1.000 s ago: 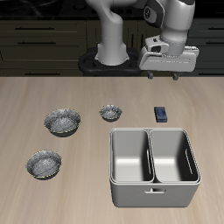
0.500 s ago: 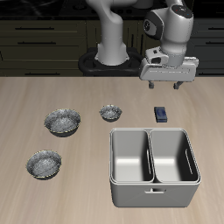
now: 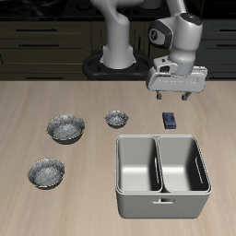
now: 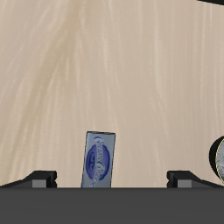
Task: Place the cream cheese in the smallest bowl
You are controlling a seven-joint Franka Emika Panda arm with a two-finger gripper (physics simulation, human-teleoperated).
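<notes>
- One cream cheese (image 3: 170,119) box lies flat beside one smallest bowl (image 3: 116,118).
- Two larger speckled bowls (image 3: 65,127); one double steel tub (image 3: 161,175).
- One gripper (image 3: 176,95) hovers above, fingers spread.

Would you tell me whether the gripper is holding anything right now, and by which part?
Nothing is held: the gripper hangs open above the cream cheese, which lies on the table.

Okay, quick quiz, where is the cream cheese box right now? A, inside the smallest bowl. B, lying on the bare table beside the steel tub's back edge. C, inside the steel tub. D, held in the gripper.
B: the cream cheese lies flat on the table just behind the steel tub, with the open gripper above it and the smallest bowl empty.
</notes>
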